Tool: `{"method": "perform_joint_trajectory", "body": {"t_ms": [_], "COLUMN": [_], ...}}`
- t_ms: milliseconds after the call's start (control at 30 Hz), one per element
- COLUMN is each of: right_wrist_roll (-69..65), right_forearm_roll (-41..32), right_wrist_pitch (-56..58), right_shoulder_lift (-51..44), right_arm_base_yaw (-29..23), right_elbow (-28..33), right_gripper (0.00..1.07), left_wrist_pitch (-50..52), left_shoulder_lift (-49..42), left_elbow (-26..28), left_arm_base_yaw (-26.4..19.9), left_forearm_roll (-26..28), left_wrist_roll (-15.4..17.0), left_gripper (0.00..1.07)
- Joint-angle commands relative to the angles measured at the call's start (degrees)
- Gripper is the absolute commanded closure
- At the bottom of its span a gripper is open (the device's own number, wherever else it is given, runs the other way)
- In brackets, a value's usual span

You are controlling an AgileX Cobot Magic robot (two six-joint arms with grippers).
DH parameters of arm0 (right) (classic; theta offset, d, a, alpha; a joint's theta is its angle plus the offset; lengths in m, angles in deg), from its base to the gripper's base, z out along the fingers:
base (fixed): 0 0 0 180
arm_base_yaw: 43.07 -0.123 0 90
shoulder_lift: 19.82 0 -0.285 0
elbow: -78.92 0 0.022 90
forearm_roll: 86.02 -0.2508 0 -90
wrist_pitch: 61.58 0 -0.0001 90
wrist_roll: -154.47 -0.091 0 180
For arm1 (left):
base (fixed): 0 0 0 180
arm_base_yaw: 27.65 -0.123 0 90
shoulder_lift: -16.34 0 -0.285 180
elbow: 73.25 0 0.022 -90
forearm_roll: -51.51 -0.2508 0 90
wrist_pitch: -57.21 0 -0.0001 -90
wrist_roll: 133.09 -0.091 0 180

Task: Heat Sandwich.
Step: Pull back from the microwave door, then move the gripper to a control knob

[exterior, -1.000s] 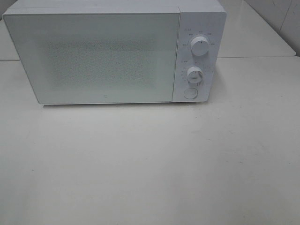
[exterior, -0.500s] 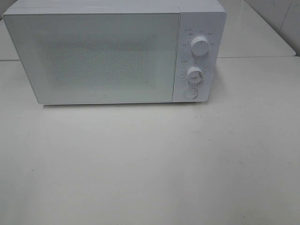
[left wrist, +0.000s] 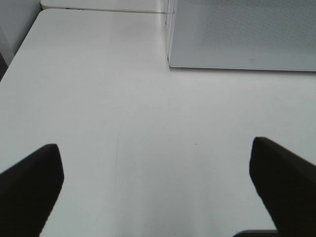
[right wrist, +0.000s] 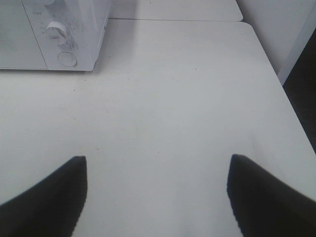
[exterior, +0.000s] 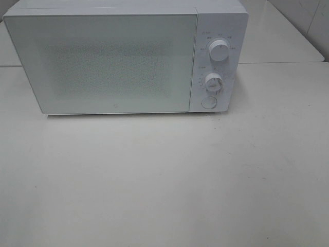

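Observation:
A white microwave stands at the back of the white table, its door shut. It has two knobs, an upper one and a lower one, and a round button on its right panel. The sandwich and its plate are out of view. My left gripper is open and empty over the table, with the microwave's lower left corner ahead. My right gripper is open and empty, with the control panel ahead. Neither gripper shows in the exterior view.
The white table stretches in front of the microwave. A second table surface lies behind at the right. The table's left edge and right edge show in the wrist views.

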Motion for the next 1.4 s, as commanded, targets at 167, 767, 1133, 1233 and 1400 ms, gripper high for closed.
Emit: {"method": "perform_joint_trajectory", "body": {"t_ms": [167, 767, 1133, 1233, 1400], "right_wrist_roll": [0.17, 0.17, 0.17, 0.17, 0.17], "right_forearm_roll": [-0.11, -1.03, -1.2, -1.2, -1.2], "right_wrist_pitch": [-0.34, -4.53, -16.04, -18.11, -23.2], "right_shoulder_lift": [-1.66, 1.49, 13.81, 16.04, 21.26], "right_arm_base_yaw": [0.29, 0.29, 0.29, 0.29, 0.29], "right_elbow": [0.0, -3.27, -3.38, -3.38, -3.38], "right_gripper": [0.32, 0.32, 0.32, 0.32, 0.32], "left_wrist_pitch": [0.0, 0.0, 0.0, 0.0, 0.0], "left_shoulder_lift": [-1.38, -1.38, -1.38, -1.38, -1.38], "left_elbow": [-0.11, -0.11, -0.11, -0.11, -0.11], "left_arm_base_yaw": [0.34, 0.34, 0.34, 0.34, 0.34], "left_forearm_roll": [-0.11, -0.11, -0.11, -0.11, -0.11], "left_wrist_roll": [0.29, 0.29, 0.29, 0.29, 0.29], "left_gripper": [0.09, 0.09, 0.09, 0.09, 0.09]}}
